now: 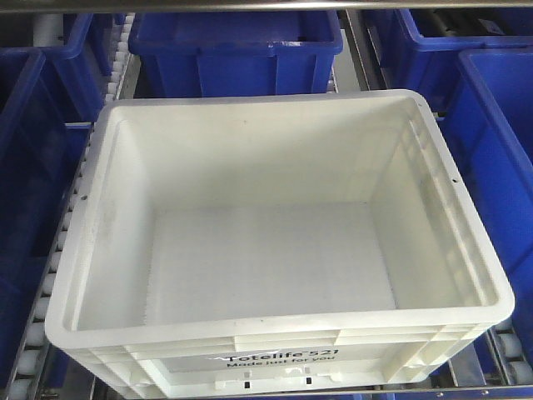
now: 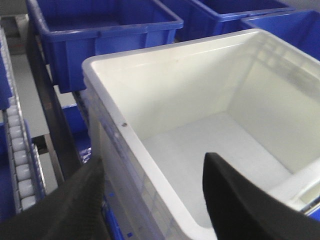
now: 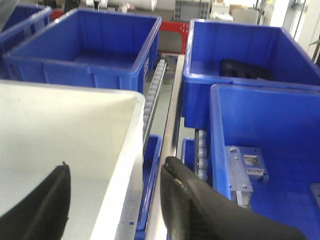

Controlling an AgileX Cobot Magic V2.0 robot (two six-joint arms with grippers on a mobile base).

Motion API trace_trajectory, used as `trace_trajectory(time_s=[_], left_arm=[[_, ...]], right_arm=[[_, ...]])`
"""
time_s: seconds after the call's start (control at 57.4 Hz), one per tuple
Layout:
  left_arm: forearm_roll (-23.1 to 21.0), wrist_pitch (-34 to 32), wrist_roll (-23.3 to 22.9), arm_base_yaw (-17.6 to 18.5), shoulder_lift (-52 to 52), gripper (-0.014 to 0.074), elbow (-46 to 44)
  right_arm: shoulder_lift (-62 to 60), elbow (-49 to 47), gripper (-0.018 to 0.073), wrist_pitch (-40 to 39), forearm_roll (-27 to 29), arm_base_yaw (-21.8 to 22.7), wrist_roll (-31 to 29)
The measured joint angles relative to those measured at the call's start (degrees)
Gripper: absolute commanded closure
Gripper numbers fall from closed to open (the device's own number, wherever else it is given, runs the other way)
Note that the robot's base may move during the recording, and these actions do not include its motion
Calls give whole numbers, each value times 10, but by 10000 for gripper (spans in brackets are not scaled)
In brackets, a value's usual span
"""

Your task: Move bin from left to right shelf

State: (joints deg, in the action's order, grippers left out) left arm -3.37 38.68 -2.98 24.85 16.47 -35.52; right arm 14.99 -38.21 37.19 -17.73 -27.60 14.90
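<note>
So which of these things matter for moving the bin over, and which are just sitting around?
For the job:
- white bin, empty
- roller rack under it
- left gripper, pointing toward the bin's wall, not there yet
- right gripper, likewise

Just sitting around:
- blue bins
- metal bracket in one blue bin
- dark object in another

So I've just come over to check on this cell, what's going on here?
A two-armed robot is reaching for the empty white bin, which sits among blue bins on the roller rack. The left gripper points toward the bin's left wall, not there yet. The right gripper points toward the right wall the same way. Neither visibly clamps yet.
</note>
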Motion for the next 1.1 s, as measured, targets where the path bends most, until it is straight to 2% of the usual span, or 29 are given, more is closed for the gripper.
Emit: trace_trajectory(time_s=[0.087,0.262,0.349,0.523,0.628,0.802,1.098], left_arm=[[-31,-1,36,0,-32,174,20],[-85,-8,98,0,-103,174,82],[-104,-22,113,0,-127,174,109],[-122,-37,117,0,-143,188,145],[-123,-40,117,0,-143,279,145],[-124,-40,118,0,-143,608,145],[-124,-40,118,0,-143,606,145]], right_arm=[[-47,27,173,-3,1,0,0],[-143,139,173,-46,14,0,2],[-159,175,173,-76,15,0,6],[-160,209,187,-87,24,0,7],[-160,210,280,-90,25,0,8],[-160,210,573,-92,25,0,8],[-160,210,567,-83,30,0,8]])
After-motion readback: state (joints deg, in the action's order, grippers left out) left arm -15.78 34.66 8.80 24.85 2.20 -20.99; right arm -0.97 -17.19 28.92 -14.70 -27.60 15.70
